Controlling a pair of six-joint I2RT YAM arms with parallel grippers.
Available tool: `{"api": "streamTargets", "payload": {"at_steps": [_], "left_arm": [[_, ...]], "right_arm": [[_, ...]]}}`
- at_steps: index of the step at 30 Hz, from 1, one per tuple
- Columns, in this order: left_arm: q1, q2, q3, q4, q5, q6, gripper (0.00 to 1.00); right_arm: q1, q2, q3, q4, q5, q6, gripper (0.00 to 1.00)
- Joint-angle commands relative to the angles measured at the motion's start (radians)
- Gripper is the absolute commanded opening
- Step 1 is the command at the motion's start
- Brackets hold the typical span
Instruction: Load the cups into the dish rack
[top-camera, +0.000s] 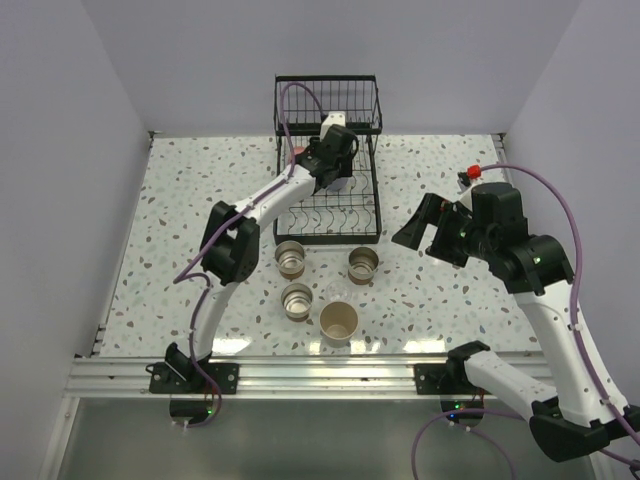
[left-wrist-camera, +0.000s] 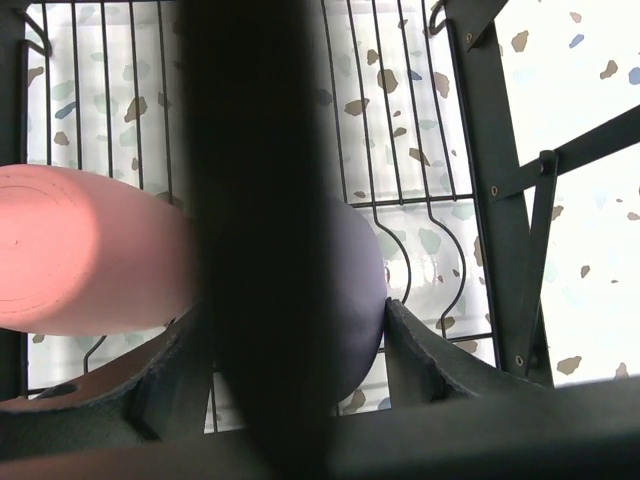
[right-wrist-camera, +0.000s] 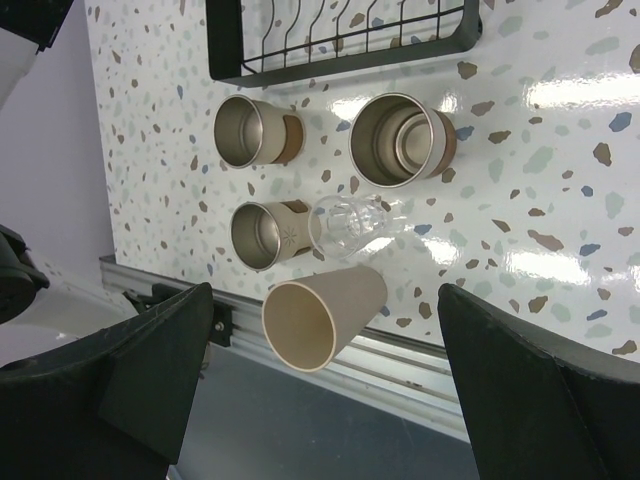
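Note:
The black wire dish rack (top-camera: 362, 222) stands at the back centre. My left gripper (top-camera: 335, 168) is inside it, shut on the lavender cup (left-wrist-camera: 360, 290), which lies next to the coral-pink cup (left-wrist-camera: 90, 250) on the rack wires. A blurred dark bar hides much of that view. Three brown cups (top-camera: 290, 258) (top-camera: 363, 264) (top-camera: 298, 301), the clear cup (top-camera: 335, 293) and the beige cup (top-camera: 339, 322) stand in front of the rack. My right gripper (top-camera: 425, 225) hangs open and empty, high to their right; its wrist view shows the beige cup (right-wrist-camera: 320, 320) and clear cup (right-wrist-camera: 355, 225) below.
A small red plug (top-camera: 473, 172) sits at the end of the purple cable on the right gripper. An aluminium rail (top-camera: 320, 372) runs along the near edge. White walls close in the left, right and back sides.

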Motion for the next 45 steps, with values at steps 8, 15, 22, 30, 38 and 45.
{"api": "streamTargets", "payload": {"at_steps": [8,15,22,30,38,45], "left_arm": [[0.004,0.005,0.052,0.019,-0.056,0.039,0.75],[0.000,-0.011,0.078,0.022,-0.025,0.048,1.00],[-0.008,-0.092,0.038,0.010,-0.033,0.036,1.00],[-0.008,-0.271,-0.129,0.012,-0.043,0.000,1.00],[-0.007,-0.489,-0.241,-0.020,-0.062,-0.032,1.00],[-0.005,-0.758,-0.547,-0.024,-0.019,-0.078,1.00]], "right_arm": [[-0.003,0.011,-0.009,0.021,0.009,0.002,0.97],[-0.003,0.008,-0.014,0.025,0.001,0.001,0.97],[-0.004,-0.001,-0.025,0.039,-0.006,-0.001,0.97],[-0.003,-0.003,-0.038,0.041,0.003,-0.038,0.97],[0.010,0.063,-0.080,0.055,-0.074,-0.117,0.93],[0.339,0.176,-0.040,0.056,0.067,-0.098,0.90]]}}
